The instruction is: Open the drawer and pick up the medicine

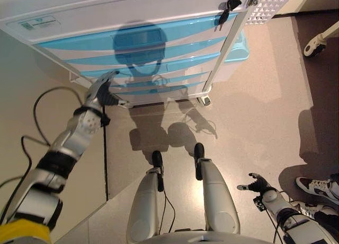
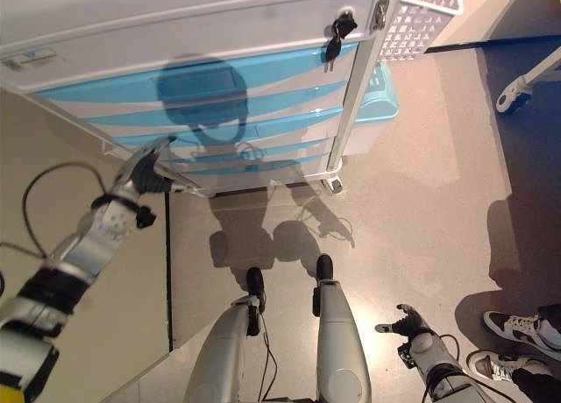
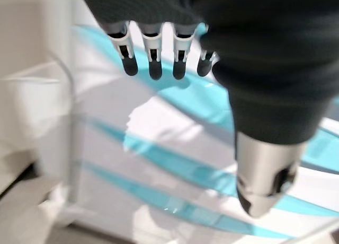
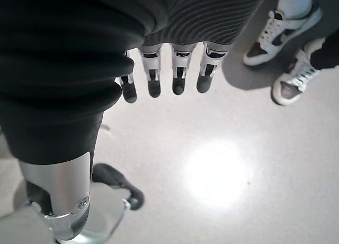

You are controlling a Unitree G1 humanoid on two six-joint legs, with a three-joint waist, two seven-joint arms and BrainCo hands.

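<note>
**Left hand at the drawer fronts, all drawers closed, medicine not visible**

You have one white plastic drawer cabinet on castors (image 1: pixel 159 21) ahead of you, seen from above. Its front carries five light-blue translucent drawers (image 1: pixel 132 45) stacked one under another, every one flush with the frame. Nothing of their contents shows through, so you cannot tell which drawer holds the medicine; none is visible in any view.

One dark bunch of keys (image 1: pixel 229 4) hangs from the lock at the top right corner of the cabinet. One white perforated plastic basket (image 1: pixel 270 5) is fixed to the cabinet's right side; whether anything lies in it cannot be seen. One light-blue plastic bin (image 1: pixel 235 50) stands on the floor just beside the cabinet's right side, interior hidden.

Your left hand (image 1: pixel 103 93) is raised to the lower left of the drawer stack, fingers (image 3: pixel 154 63) straight and apart from the thumb, holding nothing; the wrist view shows the tips near the blue fronts, contact not clear. Your right hand (image 1: pixel 258 184) hangs low at your right side over the floor, fingers relaxed and spread, empty.

Surface: a smooth grey-brown floor (image 1: pixel 254 111), glossy enough to reflect a light. A pale wall (image 1: pixel 32 74) runs along the left. Two white-and-dark sneakers (image 4: pixel 286 21) of one person stand on the floor at the right, near your right hand.
</note>
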